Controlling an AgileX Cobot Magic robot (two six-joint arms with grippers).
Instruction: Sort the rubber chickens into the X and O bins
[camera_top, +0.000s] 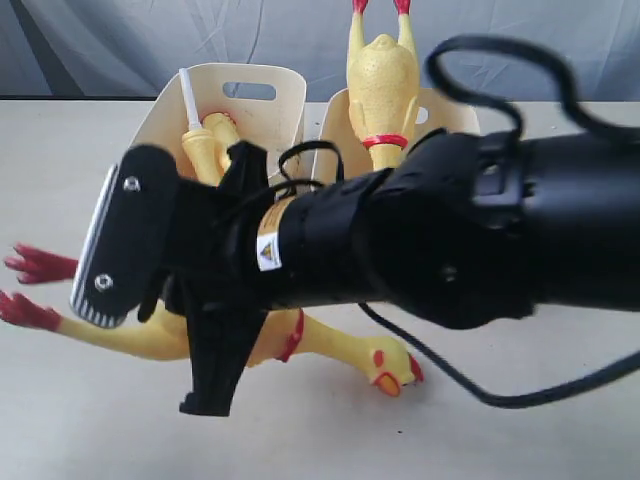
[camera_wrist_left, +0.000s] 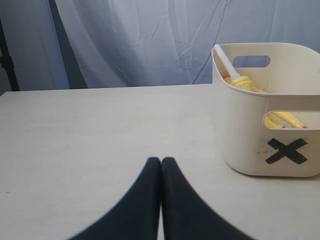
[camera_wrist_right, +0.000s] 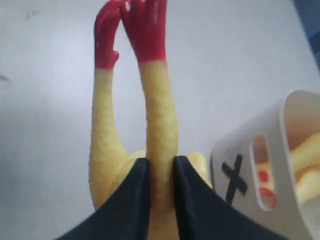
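Observation:
A big yellow rubber chicken (camera_top: 340, 345) is being lifted off the table with its red feet (camera_top: 35, 265) to the left and its head (camera_top: 395, 372) to the right. My right gripper (camera_wrist_right: 160, 161) is shut on one of its legs (camera_wrist_right: 160, 115), close beside the X bin (camera_wrist_right: 250, 175). That bin (camera_top: 265, 115) holds slim yellow chickens (camera_top: 205, 150) and a white stick (camera_top: 189, 100). In the other cream bin (camera_top: 335, 130), whose mark is hidden, a plump chicken (camera_top: 380, 85) stands feet up. My left gripper (camera_wrist_left: 161, 162) is shut and empty, over bare table left of the X bin (camera_wrist_left: 260, 130).
My right arm (camera_top: 450, 240) fills the middle of the exterior view, with a black cable (camera_top: 500, 395) looping over the table. A grey curtain (camera_wrist_left: 150, 40) hangs behind the table's far edge.

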